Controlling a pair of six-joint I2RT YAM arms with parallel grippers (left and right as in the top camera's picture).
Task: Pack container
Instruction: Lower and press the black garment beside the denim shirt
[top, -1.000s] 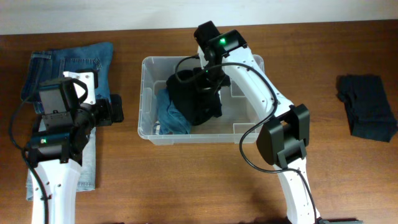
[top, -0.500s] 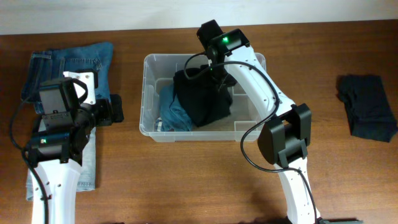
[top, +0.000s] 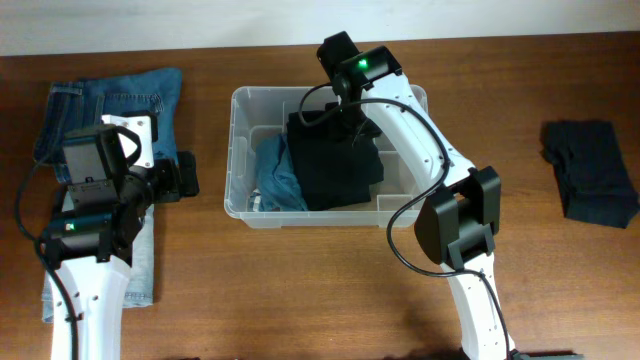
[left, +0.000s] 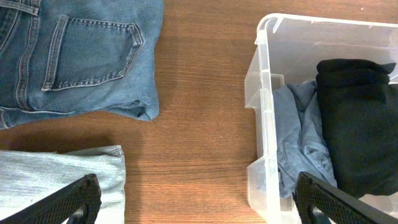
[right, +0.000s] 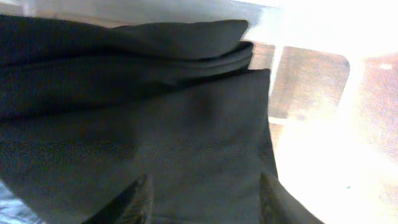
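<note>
Sitting mid-table, the container is holding a black garment beside a blue garment at its 9 o'clock side. My right gripper is hovering over the black garment, jaws apart. My left gripper is gaping wide at 9 o'clock by the folded jeans, and a dark folded cloth is lying at 3 o'clock.

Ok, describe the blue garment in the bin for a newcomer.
Find the clear rectangular plastic storage bin at the middle of the brown wooden table. In its left half lies a light blue fabric garment, crumpled and pale, unlike the folded black garment beside it.
</note>
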